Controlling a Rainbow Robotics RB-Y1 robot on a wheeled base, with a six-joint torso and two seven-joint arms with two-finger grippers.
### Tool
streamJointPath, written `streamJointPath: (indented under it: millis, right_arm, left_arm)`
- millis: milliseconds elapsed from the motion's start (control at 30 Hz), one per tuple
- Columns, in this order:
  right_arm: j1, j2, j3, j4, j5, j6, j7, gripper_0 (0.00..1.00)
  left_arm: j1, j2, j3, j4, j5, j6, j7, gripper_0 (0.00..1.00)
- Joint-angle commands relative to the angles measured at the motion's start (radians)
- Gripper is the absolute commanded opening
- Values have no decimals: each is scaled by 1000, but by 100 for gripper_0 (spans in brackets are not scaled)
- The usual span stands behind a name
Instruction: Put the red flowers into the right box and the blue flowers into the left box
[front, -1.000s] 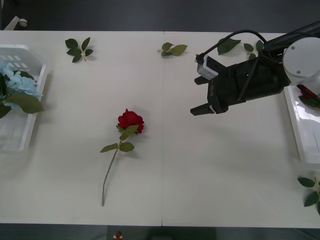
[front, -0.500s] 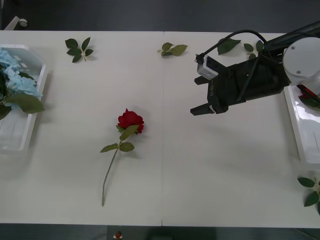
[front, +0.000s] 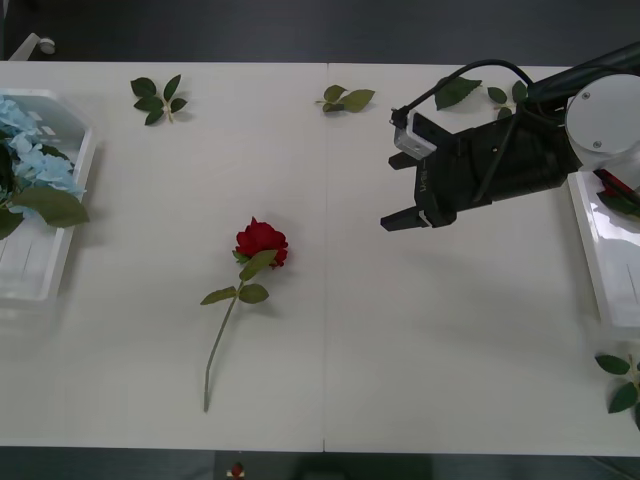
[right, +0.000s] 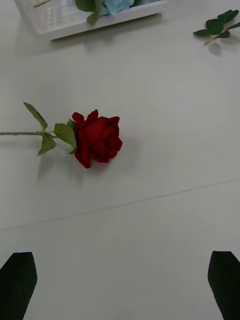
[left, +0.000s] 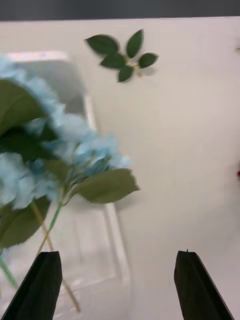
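While the right pincer (front: 400, 221) hung over the worktop (front: 420, 340) w/ its black fingers (right: 18, 280) spread wide and nothing between them, the lone red rose (front: 261, 241) lay flat to its left, well apart, not touched. Wrist cam on that arm: bloom (right: 96, 136) straight ahead of the open fingers, stem and three leaves trailing off sideways. From the front, the stem (front: 220, 340) ran down toward the near edge of the worktop.

Left pincer (left: 118, 282) was open too, both fingertips wide at the corners, empty, hovering right at the left box (left: 116, 235). Blue flowers (left: 75, 145) sat in that box, pale heads and big green leaves spilling over its rim. Front cam had the same box (front: 62, 240) at the far left edge, blue heads (front: 40, 165) inside.

Right box (front: 598, 250) at the far right edge, partly behind the right arm; a bit of red (front: 612, 183) showed in it, too small to tell more.

Loose leaf sprigs were scattered: one far-left (front: 157, 98), one at far centre (front: 345, 98), some behind the right arm (front: 470, 90), one at the near-right corner (front: 622, 380).
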Motion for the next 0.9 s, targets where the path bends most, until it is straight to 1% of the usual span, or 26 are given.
streamJointPath:
  millis: [33, 67, 100, 133, 233, 400, 467, 533, 700, 900]
  right_arm:
    - [-39, -15, 4, -32, -9, -2, 35, 100]
    - [-39, -15, 4, -32, -9, -2, 35, 100]
    - [-39, -15, 4, -32, -9, -2, 35, 100]
    - [-39, -15, 4, -32, -9, -2, 35, 100]
    - [-39, -15, 4, -32, -9, -2, 35, 100]
    - [-39, -15, 4, -32, -9, -2, 35, 100]
    - [-39, -15, 4, -32, -9, -2, 35, 100]
    - [-39, -15, 4, -32, -9, -2, 35, 100]
    - [-39, -15, 4, -32, -9, -2, 35, 100]
    - [-39, -15, 4, -32, -9, -2, 35, 100]
  left_arm:
    - [-101, 8, -167, -93, 37, 14, 141, 79]
    - [-111, 5, -205, -110, 37, 2, 173, 87]
    - [-121, -9, -259, -133, 28, -23, 214, 98]
    - [-122, -18, -280, -143, 22, -35, 230, 100]
    - [-121, -101, -408, -209, -76, -122, 297, 100]
    - [-78, -188, -518, -249, -187, -196, 302, 100]
    - [-45, -240, -557, -260, -233, -230, 294, 100]
    - [-36, -288, -586, -263, -285, -237, 286, 100]
    - [-38, -380, -653, -266, -414, -273, 274, 100]
    - [-53, -435, -771, -264, -572, -365, 279, 100]
